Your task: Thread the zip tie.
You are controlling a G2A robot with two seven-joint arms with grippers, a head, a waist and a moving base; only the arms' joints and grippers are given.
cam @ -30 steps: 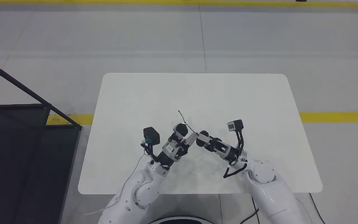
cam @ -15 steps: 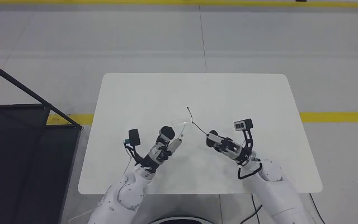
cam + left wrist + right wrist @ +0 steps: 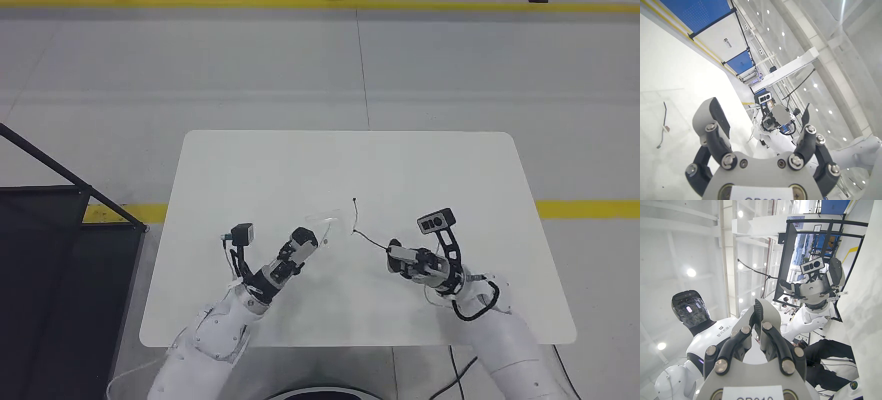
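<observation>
A thin black zip tie (image 3: 355, 215) sticks up and away from my right gripper (image 3: 392, 256), which is shut on its lower end above the white table (image 3: 450, 170). In the right wrist view the zip tie (image 3: 753, 270) curves up from the closed fingers (image 3: 758, 311), with a small knot-like bump partway along. My left gripper (image 3: 304, 240) hovers to the left of it, open and holding nothing. Its two pads (image 3: 719, 115) stand wide apart in the left wrist view, and the tie (image 3: 798, 85) shows far off between them.
A clear plastic piece (image 3: 325, 217) lies on the table between the arms, near the left gripper. A short black strip (image 3: 664, 111) with small bits lies on it. A dark rack (image 3: 50, 260) stands off the table's left side.
The two grippers were close together at the zip tie. The left one has let go and drawn back to the left. The right one has moved right, carrying the tie.
</observation>
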